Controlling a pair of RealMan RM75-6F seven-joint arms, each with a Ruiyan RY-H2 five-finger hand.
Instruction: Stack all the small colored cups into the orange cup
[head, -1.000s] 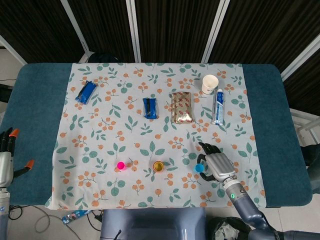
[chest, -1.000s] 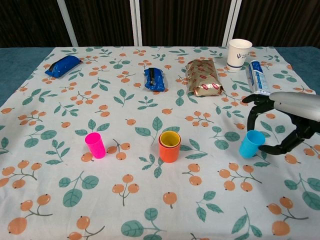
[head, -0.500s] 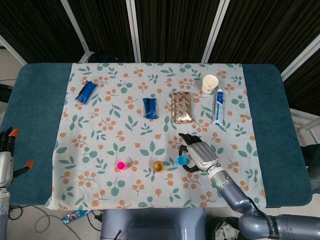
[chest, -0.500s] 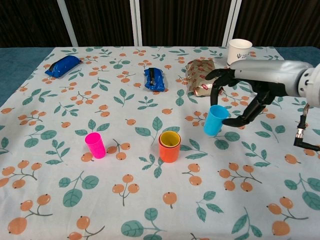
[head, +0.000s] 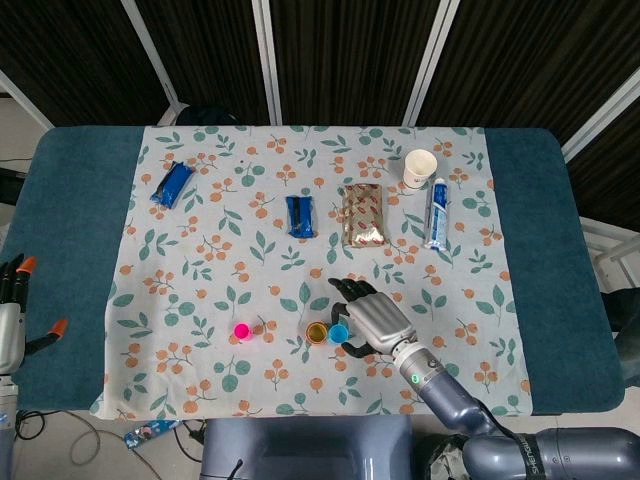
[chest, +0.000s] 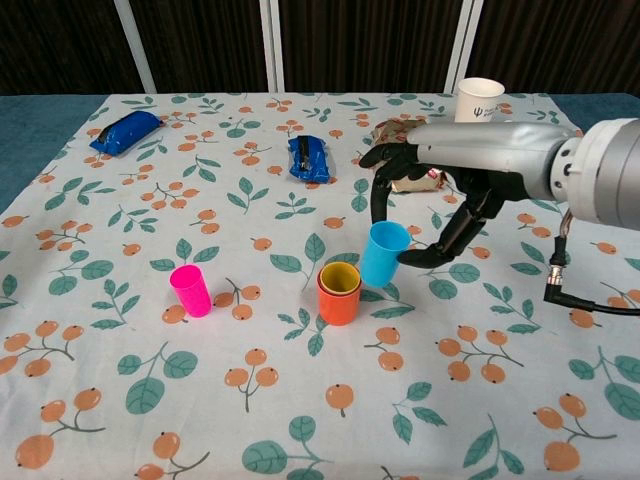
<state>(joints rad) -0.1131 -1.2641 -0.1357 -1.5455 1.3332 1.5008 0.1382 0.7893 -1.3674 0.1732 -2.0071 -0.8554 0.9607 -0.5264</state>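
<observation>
Looking down from the head view, the right hand (head: 368, 322) holds the small blue plastic cup (head: 339, 333) just beside the small orange plastic cup (head: 317, 332). The small pink plastic cup (head: 241, 330) waits apart on the leafy flowered tablecloth (head: 200, 260). The left hand (head: 12, 300) stays at the table's edge, holding nothing, with its fingers apart.

In the chest view, the right hand (chest: 425, 195) pinches the blue cup (chest: 381, 254) between thumb and fingers, near its rim. A yellow cup (chest: 340, 277) already sits inside the orange cup (chest: 338, 300). To do this well, I think the hand should lift the blue cup higher, center it over the yellow one, keep it straight, then let go gently.
</observation>
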